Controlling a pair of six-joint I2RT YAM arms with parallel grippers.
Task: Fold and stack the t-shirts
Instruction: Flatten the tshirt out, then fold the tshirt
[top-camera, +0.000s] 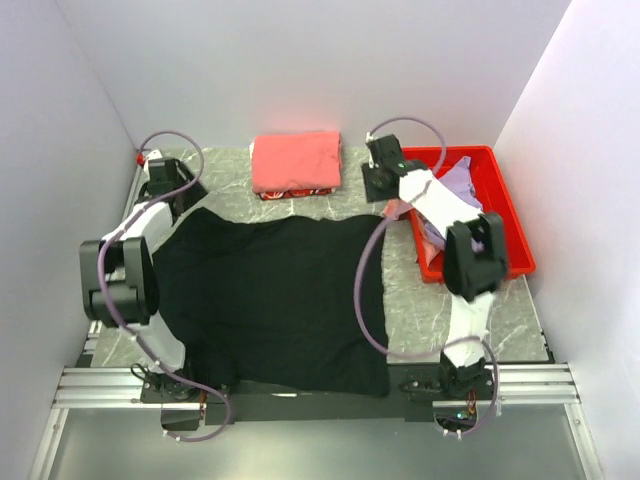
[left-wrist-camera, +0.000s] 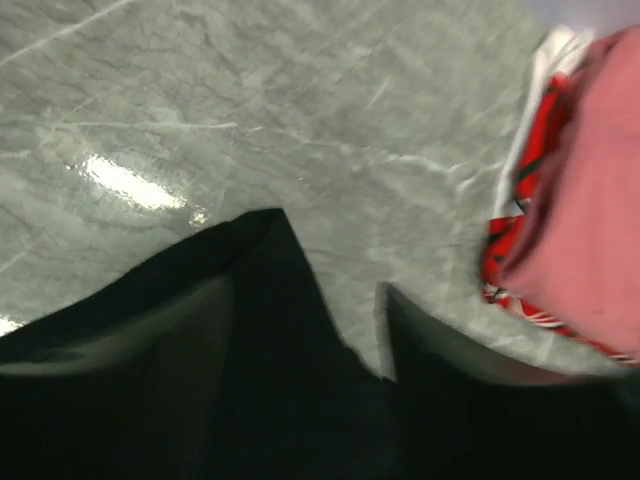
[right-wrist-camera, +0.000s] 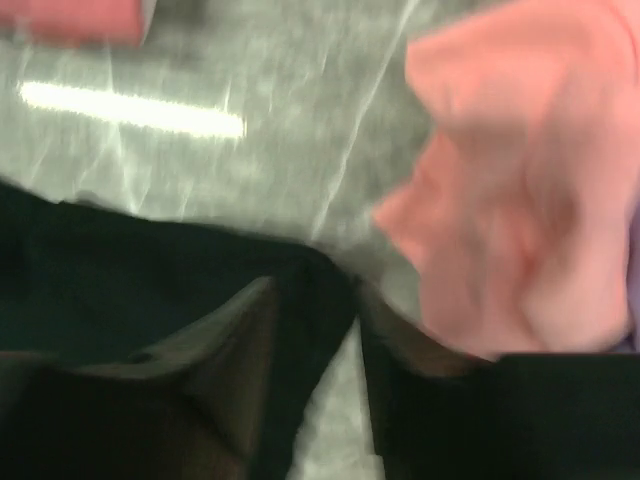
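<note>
A large black t-shirt (top-camera: 270, 300) lies spread flat in the middle of the table. My left gripper (top-camera: 168, 188) is at its far left corner, and in the left wrist view (left-wrist-camera: 305, 300) it is open with the black cloth edge (left-wrist-camera: 270, 300) below the fingers. My right gripper (top-camera: 384, 180) is at the far right corner, open (right-wrist-camera: 315, 300) over the black cloth (right-wrist-camera: 150, 270). A folded coral-red shirt (top-camera: 295, 162) lies at the back. A pink shirt (right-wrist-camera: 520, 200) and a lavender shirt (top-camera: 460, 185) are in the bin.
A red plastic bin (top-camera: 515, 215) stands at the right, the pink shirt (top-camera: 400, 208) hanging over its left wall. A red-and-white patterned item (left-wrist-camera: 510, 240) shows under the coral-red shirt (left-wrist-camera: 590, 200). White walls close in on three sides.
</note>
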